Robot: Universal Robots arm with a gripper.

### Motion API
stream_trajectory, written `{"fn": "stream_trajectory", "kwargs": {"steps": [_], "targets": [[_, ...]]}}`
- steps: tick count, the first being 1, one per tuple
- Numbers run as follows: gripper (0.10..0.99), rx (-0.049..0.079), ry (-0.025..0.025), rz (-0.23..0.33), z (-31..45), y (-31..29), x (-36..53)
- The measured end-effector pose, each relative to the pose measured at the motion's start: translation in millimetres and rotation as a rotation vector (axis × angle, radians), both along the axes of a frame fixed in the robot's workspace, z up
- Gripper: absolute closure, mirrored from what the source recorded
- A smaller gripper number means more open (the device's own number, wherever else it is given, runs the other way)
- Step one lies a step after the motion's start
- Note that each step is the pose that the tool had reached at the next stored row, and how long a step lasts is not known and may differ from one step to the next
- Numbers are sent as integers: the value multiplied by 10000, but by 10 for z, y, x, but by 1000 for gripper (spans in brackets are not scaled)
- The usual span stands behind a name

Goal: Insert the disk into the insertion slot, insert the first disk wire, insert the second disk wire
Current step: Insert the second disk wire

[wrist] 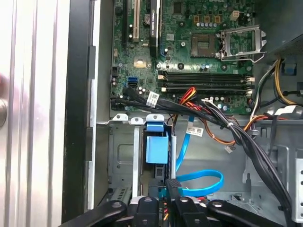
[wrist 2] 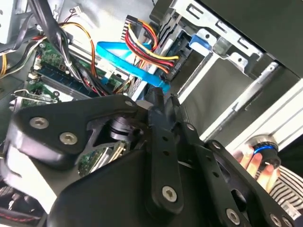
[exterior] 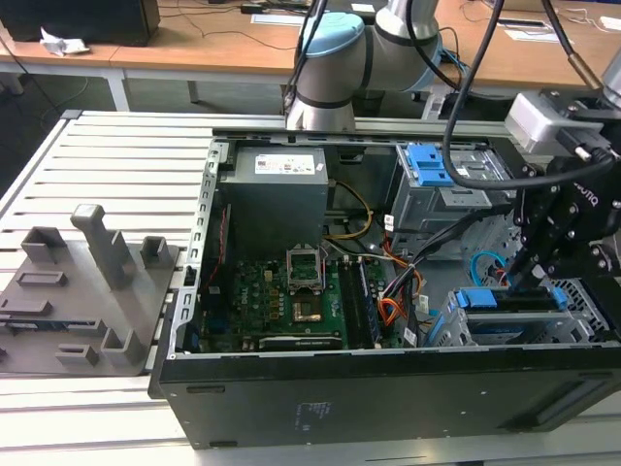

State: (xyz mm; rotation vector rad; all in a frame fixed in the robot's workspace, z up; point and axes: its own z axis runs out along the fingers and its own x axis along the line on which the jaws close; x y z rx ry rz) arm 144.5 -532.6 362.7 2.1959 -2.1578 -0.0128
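The disk sits inside the insertion slot point(exterior: 454, 328), and its blue carrier point(exterior: 509, 299) shows at the cage's open side; the carrier point(wrist: 156, 149) and cage point(wrist: 120, 156) also appear in the first wrist view. The first disk wire point(wrist 2: 150, 47), a red, orange and black bundle, ends in a black plug against the disk's back edge. My gripper point(wrist 2: 160, 97) is shut on the plug end of the second disk wire point(wrist 2: 128, 59), right beside that black plug. The light-blue cable loops point(wrist: 203, 182) away from my gripper point(wrist: 169, 187). In the exterior view my gripper point(exterior: 529, 282) hangs just above the carrier.
The open computer case holds a green motherboard point(exterior: 286, 296), a power supply point(exterior: 277, 194) and a grey bay with a blue latch point(exterior: 427, 165). Black cable bundles point(wrist: 227, 125) cross near the cage. A person's hand point(wrist 2: 258, 163) rests outside the case. Grey fixtures point(exterior: 87, 282) stand at the exterior view's left.
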Motion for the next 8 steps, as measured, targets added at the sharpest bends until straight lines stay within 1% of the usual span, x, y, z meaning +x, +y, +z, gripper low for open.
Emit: {"fn": "stream_trajectory", "kwargs": {"steps": [1,2,3,4,6,8], "targets": [[933,-2,0,0,41,5,0],[933,-2,0,-1,73,6,0],[980,-5,0,0,127,7,0],[980,-3,0,-1,166,6,0],[980,-1,0,0,166,7,0],[980,-3,0,1,167,7,-31]]}}
